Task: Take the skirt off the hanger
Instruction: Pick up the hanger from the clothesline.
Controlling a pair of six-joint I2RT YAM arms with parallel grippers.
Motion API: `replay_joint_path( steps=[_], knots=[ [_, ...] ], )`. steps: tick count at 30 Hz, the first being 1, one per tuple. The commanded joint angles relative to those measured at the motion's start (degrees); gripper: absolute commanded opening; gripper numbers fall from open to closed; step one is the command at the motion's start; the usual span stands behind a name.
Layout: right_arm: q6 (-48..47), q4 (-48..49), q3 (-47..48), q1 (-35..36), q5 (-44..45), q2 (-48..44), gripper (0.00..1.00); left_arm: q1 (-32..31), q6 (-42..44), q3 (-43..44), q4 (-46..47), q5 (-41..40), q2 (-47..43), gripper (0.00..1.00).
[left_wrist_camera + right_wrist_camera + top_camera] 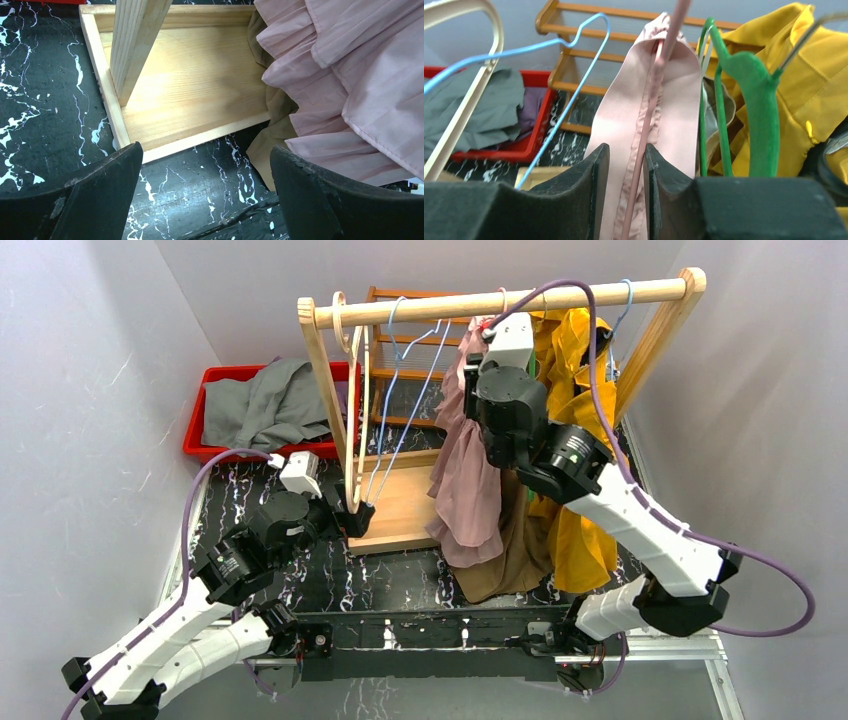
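top: pink skirt [465, 475] hangs from wooden rack [500, 302] rail, right gripper [476, 352] at its top, grip hidden; left gripper [350, 515] low by rack foot | left wrist: fingers spread wide, nothing between, skirt hem at right | right wrist: fingers closing around the pink hanger [659, 90] rod
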Motion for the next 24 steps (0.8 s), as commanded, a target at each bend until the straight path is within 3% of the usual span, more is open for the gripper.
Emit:
replay_joint_path(
  steps=[1, 5, 10, 12, 19, 24],
  knots=[
    [-4.1, 6.5, 5.1, 0.1, 8.6, 3.3, 0.4, -0.1, 1.5, 0.6, -0.6, 0.1, -0.4, 0.98],
    [-7.4, 13.3, 2.0, -0.2, 8.7, 2.9, 0.4, -0.2, 1.6, 0.7, -1.5, -0.7, -1.1, 0.98],
    [-10.2, 16.3, 3.1, -0.4, 4.1, 3.3, 0.05, -0.2, 0.5, 0.5, -1.5, 0.2, -0.6, 0.98],
    [-10.0, 16.0, 5.2, -0.4, 1.8, 3.3, 0.0, -0.2, -0.1, 0.4, -1.3, 0.5, -0.1, 0.98],
    [-9.8, 18.1, 6.6, -0.4, -6.7, 0.7, 0.0, -0.2, -0.6, 1.6, -0.9, 0.6, 1.7, 0.98],
    [-9.0, 15.5, 0.6, -0.4, -13.1, -5.2, 0.0, -0.2, -2.0, 0.8, -0.3, -0.3, 1.8, 0.98]
  ],
)
